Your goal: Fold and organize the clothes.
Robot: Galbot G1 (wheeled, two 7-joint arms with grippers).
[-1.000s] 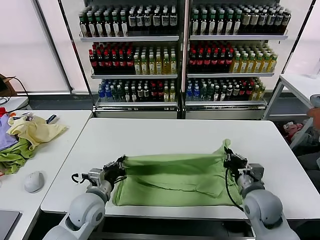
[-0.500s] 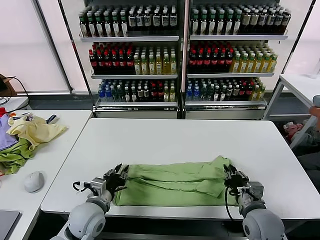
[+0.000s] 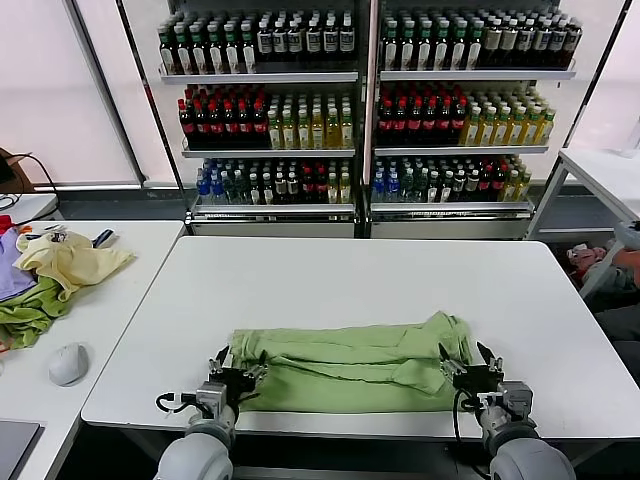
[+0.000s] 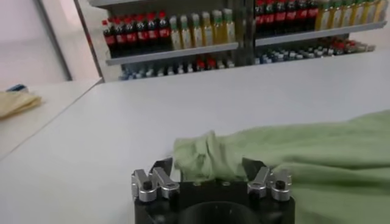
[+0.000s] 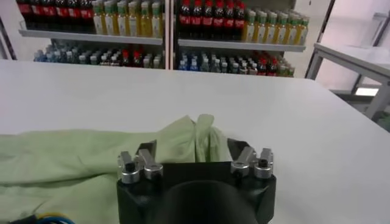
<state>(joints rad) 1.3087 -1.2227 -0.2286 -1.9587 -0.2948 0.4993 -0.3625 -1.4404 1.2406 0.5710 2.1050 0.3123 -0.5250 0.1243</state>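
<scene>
White table [image 3: 330, 275], folded shirt [image 3: 350, 360], both claws' tips hidden

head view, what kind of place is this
Probably a mock shop or test lab: tall shelving stocked with rows of bottled drinks stands behind plain white tables, and a light sage-green polo shirt lies folded on one.

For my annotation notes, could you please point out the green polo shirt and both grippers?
green polo shirt [image 3: 345, 358], head view, middle of the folded cloth.
left gripper [image 3: 238, 362], head view, between fingertips.
right gripper [image 3: 465, 362], head view, between fingertips.
</scene>
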